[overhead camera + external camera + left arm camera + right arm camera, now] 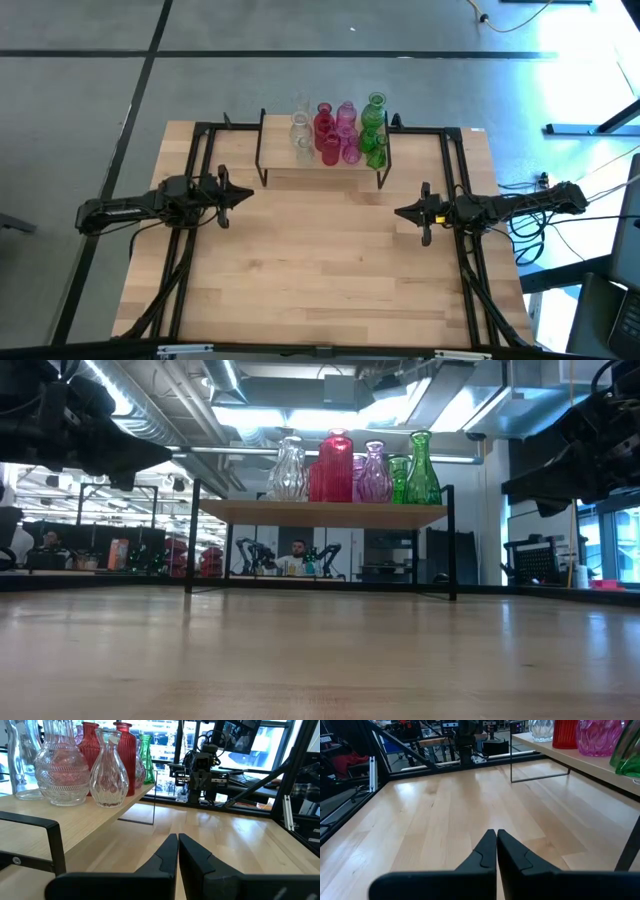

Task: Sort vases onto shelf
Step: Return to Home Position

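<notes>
Several glass vases stand upright on their bases on the shelf [320, 170], a light-wood board on thin black legs at the table's far middle: clear ones [301, 130] at the left, red [325, 125] and pink [346, 130] in the middle, green [374, 125] at the right. In the low view they stand in a row [340, 468] on the board [322, 513]. My left gripper [250, 195] is shut and holds nothing, over the table's left side, pointing level toward the right. My right gripper [398, 212] is shut and holds nothing, over the right side, pointing left.
Bare wooden tabletop [320, 270] lies between and in front of both grippers. Black frame rails [200, 160] run along the table's left and right sides. Cables [530, 230] hang off the right edge. People sit at desks in the room behind [297, 555].
</notes>
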